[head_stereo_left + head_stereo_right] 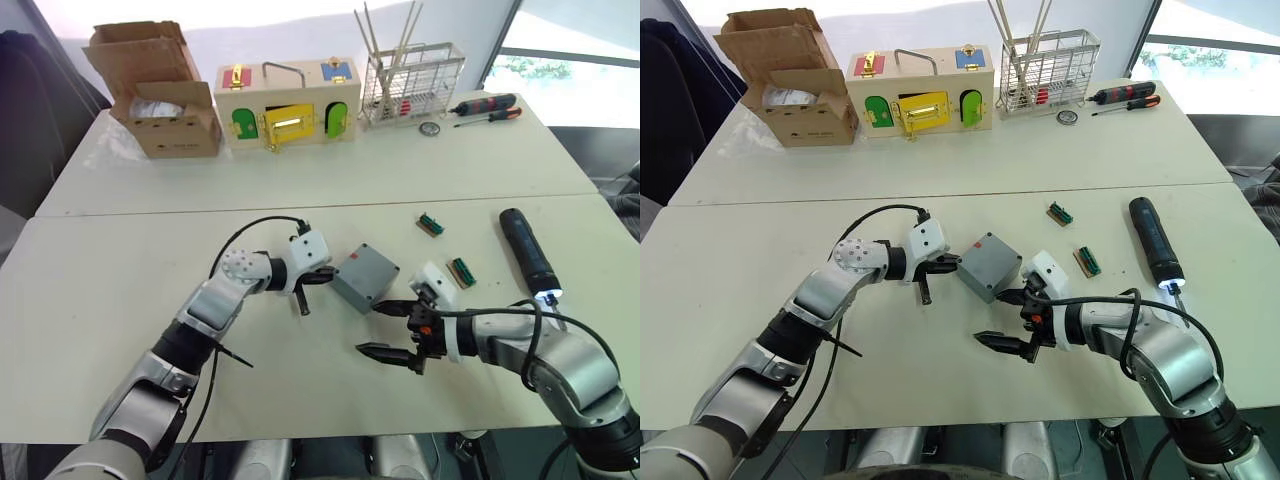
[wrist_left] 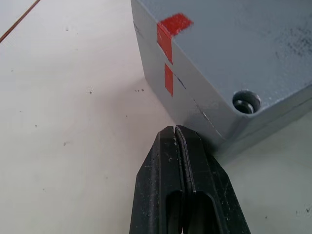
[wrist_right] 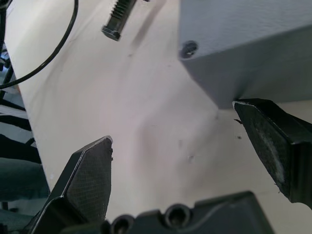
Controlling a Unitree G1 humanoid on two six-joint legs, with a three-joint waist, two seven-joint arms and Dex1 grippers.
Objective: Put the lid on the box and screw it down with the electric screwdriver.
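The grey box [image 1: 366,278] sits mid-table with the lid [image 2: 243,48] on top of it; red tape marks on lid and wall line up, and a corner hole shows. My left gripper [image 1: 323,275] is shut, its tip at the box's left wall. On the near right side of the box my right gripper [image 1: 388,330] is open, with one finger [image 3: 265,141] at the box's near corner and nothing held. The electric screwdriver [image 1: 528,250] lies on the table to the right, its tip light on.
Two small green connector pieces [image 1: 431,224] [image 1: 461,271] lie between the box and the driver. Along the far edge stand a cardboard carton [image 1: 160,95], a wooden latch box [image 1: 285,105], a wire rack [image 1: 412,85] and two hand screwdrivers [image 1: 485,108].
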